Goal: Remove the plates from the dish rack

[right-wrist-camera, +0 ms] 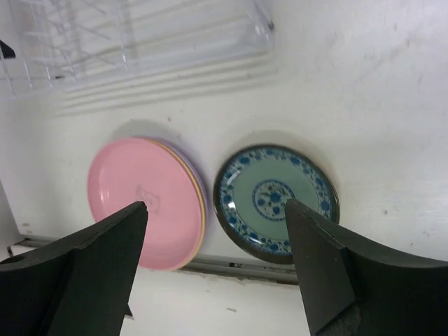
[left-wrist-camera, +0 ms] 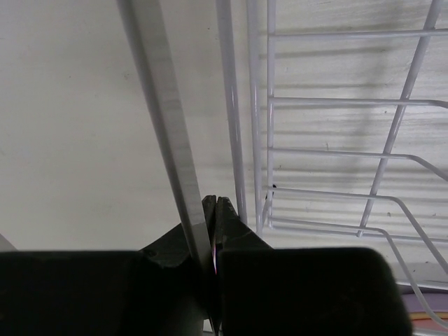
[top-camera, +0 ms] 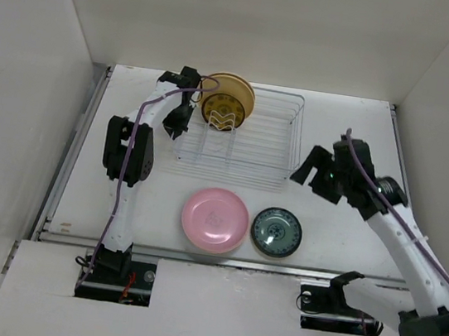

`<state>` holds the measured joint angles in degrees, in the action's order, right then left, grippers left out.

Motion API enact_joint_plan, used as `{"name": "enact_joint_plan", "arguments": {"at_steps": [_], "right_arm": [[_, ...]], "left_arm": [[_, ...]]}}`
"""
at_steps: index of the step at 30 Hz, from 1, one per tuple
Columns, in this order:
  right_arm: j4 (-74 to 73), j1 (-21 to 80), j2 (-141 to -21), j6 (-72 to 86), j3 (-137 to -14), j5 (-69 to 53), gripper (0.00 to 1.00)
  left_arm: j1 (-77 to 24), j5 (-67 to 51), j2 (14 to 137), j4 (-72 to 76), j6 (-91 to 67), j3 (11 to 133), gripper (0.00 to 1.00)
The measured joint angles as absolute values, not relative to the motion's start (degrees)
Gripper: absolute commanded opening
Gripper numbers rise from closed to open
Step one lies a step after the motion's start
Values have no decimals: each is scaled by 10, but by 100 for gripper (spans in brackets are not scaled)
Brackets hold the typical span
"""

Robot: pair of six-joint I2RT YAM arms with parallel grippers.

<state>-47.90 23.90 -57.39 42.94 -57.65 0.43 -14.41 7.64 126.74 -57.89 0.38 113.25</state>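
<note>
The dish rack (top-camera: pixel 253 143) of thin white wire stands at the back of the table. Several plates, tan-yellow and dark amber, stand upright in its back left corner. My left gripper (top-camera: pixel 179 117) is at the rack's left rim with its jaws shut, and a rack wire (left-wrist-camera: pixel 164 105) runs into the seam between them. Near the front edge a pink plate (top-camera: pixel 215 218) tops a low stack. Beside it lies a smaller dark-rimmed plate (top-camera: pixel 277 231) with a blue pattern. My right gripper (top-camera: pixel 309 172) hovers open and empty by the rack's front right corner.
White walls close in the table on the left, back and right. A metal rail (top-camera: pixel 220 259) runs along the front edge just below the lying plates. The rack's right part holds only bare floor wires (top-camera: pixel 271 133).
</note>
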Motion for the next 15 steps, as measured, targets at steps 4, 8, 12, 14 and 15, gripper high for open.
{"name": "enact_joint_plan", "arguments": {"at_steps": [4, 8, 12, 14, 15], "right_arm": [[-491, 256, -734, 386, -748, 53, 85], [-490, 263, -844, 322, -806, 61, 83], [-494, 271, -939, 220, -910, 36, 71], [-457, 279, -1016, 160, -1020, 22, 66], [-432, 283, -1057, 130, -1070, 13, 62]], "left_arm": [[-142, 66, 1267, -586, 1, 1135, 0], [-143, 64, 1267, -593, -1, 1135, 0], [-142, 62, 1267, -596, -2, 1135, 0], [-142, 58, 1268, -602, -4, 1138, 0], [-142, 58, 1269, -606, -4, 1140, 0]]}}
